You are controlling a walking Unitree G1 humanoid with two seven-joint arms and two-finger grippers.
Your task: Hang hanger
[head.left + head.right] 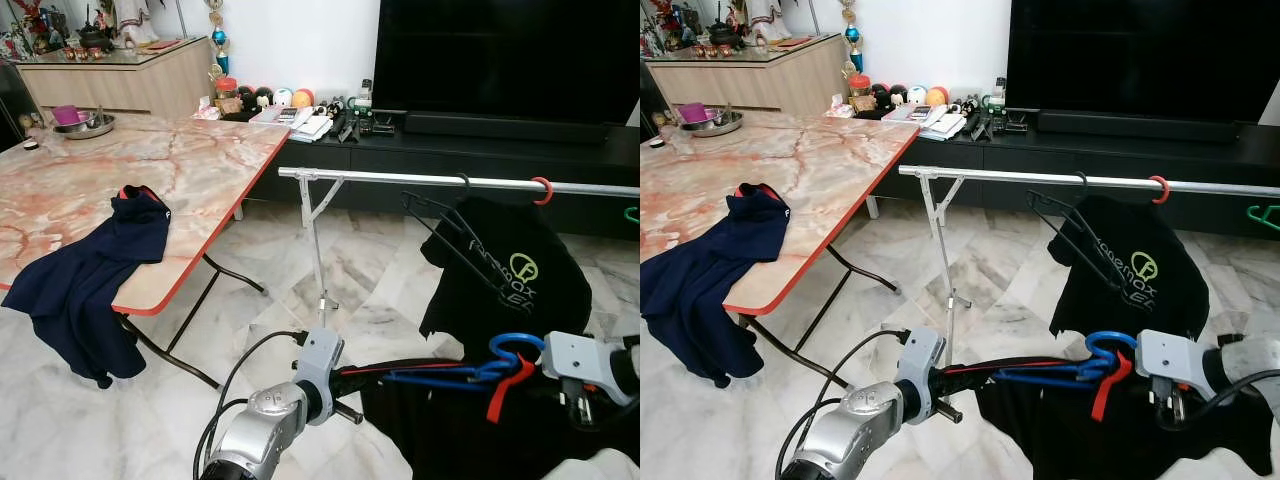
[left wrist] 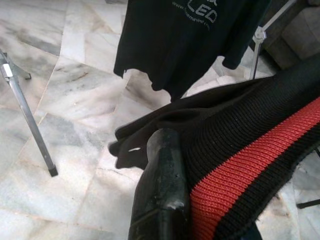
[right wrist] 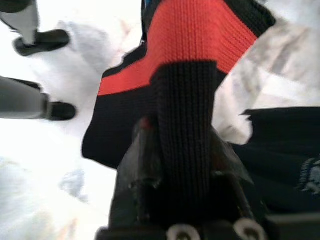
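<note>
I have a blue hanger [image 1: 470, 372] stretched between my two arms, low in front of the metal clothes rail [image 1: 420, 180] and well below it. A black garment with a red stripe [image 2: 235, 145] is draped on the hanger and hangs toward the marble floor [image 1: 370, 270]. My left end effector [image 2: 162, 185] is clamped on the collar edge of that garment; in the left wrist view one black finger [image 2: 161, 200] presses right against the ribbed knit. My right end effector [image 3: 180, 195] is closed on the same garment near the hanger's blue hook [image 1: 515, 348], with the knit pinched between its fingers in the right wrist view.

On the rail, a black T-shirt with a green logo [image 1: 510, 280] hangs from a hanger with a red hook, just beside an empty black hanger. To my left stands the marble-top desk [image 1: 200, 160], and a navy shirt [image 1: 95, 270] lies over its near edge, half hanging off. Behind the rail is a dark TV cabinet [image 1: 450, 150].
</note>
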